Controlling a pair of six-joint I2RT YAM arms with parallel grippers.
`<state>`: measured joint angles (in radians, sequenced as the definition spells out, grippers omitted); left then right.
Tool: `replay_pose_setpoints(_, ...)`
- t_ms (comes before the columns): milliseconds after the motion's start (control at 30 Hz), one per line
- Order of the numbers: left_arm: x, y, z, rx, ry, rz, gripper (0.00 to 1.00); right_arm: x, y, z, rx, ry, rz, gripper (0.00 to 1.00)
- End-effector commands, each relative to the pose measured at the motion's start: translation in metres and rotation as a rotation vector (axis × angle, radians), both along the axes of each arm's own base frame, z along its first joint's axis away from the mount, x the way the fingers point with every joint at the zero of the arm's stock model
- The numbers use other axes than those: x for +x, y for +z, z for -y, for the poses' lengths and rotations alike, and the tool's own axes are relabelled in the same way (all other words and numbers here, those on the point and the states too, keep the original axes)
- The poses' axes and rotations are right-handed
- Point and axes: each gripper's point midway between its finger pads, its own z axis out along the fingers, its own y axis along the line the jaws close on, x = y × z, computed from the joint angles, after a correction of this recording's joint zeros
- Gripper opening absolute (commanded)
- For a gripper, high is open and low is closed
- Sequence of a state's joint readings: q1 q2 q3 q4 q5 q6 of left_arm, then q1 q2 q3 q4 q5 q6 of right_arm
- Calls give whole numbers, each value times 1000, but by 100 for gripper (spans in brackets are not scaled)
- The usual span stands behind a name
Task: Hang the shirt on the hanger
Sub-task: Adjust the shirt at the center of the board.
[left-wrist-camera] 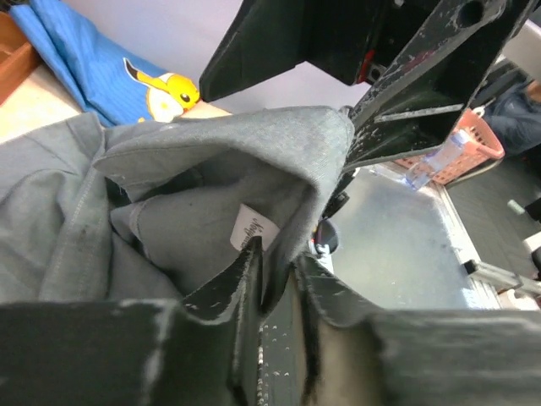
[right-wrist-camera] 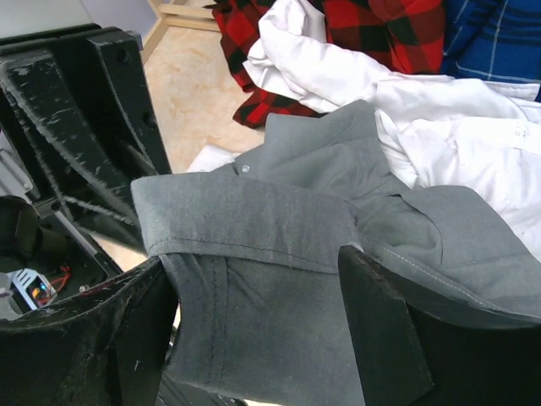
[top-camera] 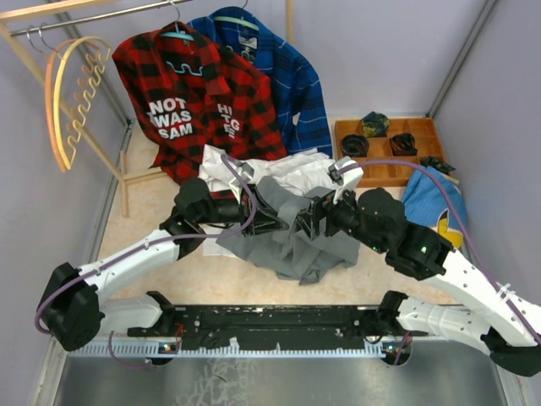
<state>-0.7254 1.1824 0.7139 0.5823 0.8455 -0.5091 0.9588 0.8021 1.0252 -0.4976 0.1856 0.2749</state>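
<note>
Left gripper (left-wrist-camera: 277, 269): clenched on a fold of the shirt (top-camera: 292, 249), just beside its neck label (left-wrist-camera: 254, 233).
Right gripper (right-wrist-camera: 254, 313): my jaws are spread wide with the collar band lying between them. They seem only to touch it, but the view is tight.
Shirt: heaped mid-table, partly over a white shirt (top-camera: 279, 173), with its collar raised between my two grippers.
Hanger (top-camera: 82, 93): on the rail (top-camera: 110, 15) at far left, well apart from the shirt.

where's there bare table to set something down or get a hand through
Bare tabletop shows at the left, between the wooden rack leg and the left arm, and in a thin strip between the shirt and the black rail. The middle is crowded with shirt, white shirt and right arm. The right holds the wooden tray and blue cloth.
</note>
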Motion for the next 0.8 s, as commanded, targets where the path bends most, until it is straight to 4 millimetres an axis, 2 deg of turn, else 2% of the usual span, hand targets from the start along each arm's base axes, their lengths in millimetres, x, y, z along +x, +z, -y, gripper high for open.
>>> replay_pose_setpoints(0,9,32,4,-32,36,79,11,2,24,-4,78,-3,30,73)
replay_pose_setpoints(33,16,38,4,-13,70,91,2,1,27,-2,71,-5,35,75)
replay_pose_setpoints(100,31,54,2,41,152,122,0,0,36,5,54,-8,51,79)
replay_pose_setpoints(200,53,95,-8,90,275,183,0,-8,53,17,34,3,82,83)
replay_pose_setpoints(367,77,186,-42,106,485,273,0,-26,92,43,105,14,170,89)
replay_pose_setpoints(467,85,244,-65,92,623,317,0,-31,105,62,158,-31,212,92)
replay_pose_setpoints(633,90,341,-107,-3,844,390,0,-27,100,86,170,-138,212,93)
replay_pose_setpoints(700,95,362,-129,-64,967,409,0,-24,93,91,152,-168,198,93)
replay_pose_setpoints(767,100,370,-143,-89,1051,405,0,-25,86,90,136,-165,183,93)
